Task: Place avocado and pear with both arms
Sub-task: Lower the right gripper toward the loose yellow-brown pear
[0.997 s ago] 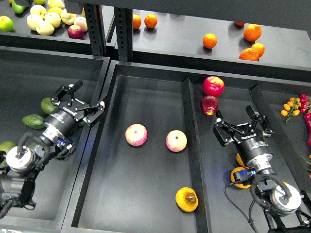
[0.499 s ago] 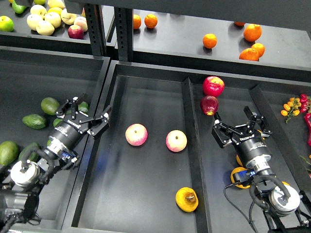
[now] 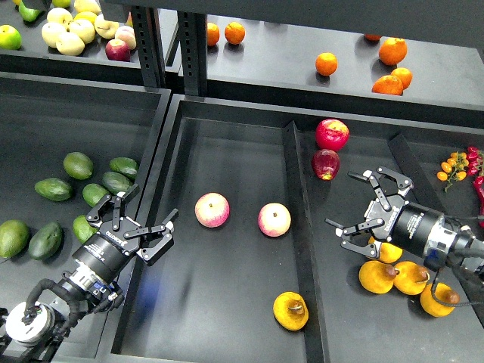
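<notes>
Several avocados lie in the left tray; the brightest green ones are at its near left and just left of my left gripper. My left gripper is open and empty, over the wall between the left and middle trays. A golden-orange pear with a dark brown patch lies at the front of the middle tray. Several more pears lie in the right compartment. My right gripper is open and empty, just above and left of them.
Two pink-yellow apples lie mid-tray between my grippers. Two red apples sit at the back of the right compartment. Small tomatoes are at far right. Oranges and pale apples lie on the back shelf.
My left gripper has drawn back toward me and to the right, uncovering the avocados. My right arm has swung to come in from the right, uncovering the pears.
</notes>
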Motion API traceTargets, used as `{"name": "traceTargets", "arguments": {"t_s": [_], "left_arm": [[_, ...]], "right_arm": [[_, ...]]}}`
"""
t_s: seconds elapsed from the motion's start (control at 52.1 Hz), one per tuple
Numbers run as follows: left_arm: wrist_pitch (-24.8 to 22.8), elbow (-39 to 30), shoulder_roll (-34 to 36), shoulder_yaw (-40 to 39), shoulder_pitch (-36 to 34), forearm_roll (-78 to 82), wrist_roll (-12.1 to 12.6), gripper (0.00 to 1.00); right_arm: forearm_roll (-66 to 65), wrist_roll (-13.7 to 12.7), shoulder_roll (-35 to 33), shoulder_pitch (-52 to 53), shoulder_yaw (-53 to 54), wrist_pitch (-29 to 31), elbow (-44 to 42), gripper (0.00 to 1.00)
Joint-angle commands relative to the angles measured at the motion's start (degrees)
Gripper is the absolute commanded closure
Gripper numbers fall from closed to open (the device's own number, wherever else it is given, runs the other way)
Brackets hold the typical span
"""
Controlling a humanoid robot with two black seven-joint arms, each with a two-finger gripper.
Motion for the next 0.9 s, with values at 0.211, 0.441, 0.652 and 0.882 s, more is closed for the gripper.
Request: {"name": "traceTargets", "arguments": {"t_s": [0.211, 0.441, 0.652, 0.882], "left_arm": [[0.0, -0.4, 0.0, 0.2, 0.1, 0.5, 0.0, 0.01], [0.0, -0.4, 0.0, 0.1, 0.2, 0.5, 0.0, 0.01], [0.0, -0.7, 0.0, 0.4, 0.2, 0.4, 0.0, 0.01], [0.0, -0.7, 0.0, 0.4, 0.2, 0.4, 0.0, 0.01]], "right_arm": [[-9.8, 0.0, 0.7, 2.5, -15.6, 4.5, -2.6, 0.0], [-11.3, 0.0, 2.4, 0.8, -19.0, 5.2, -5.3, 0.01], [-12.4, 0.0, 4.8, 0.4, -19.0, 5.2, -9.1, 0.01], [-12.5, 0.0, 8.0, -0.5, -19.4, 5.2, -13.0, 0.05]]}}
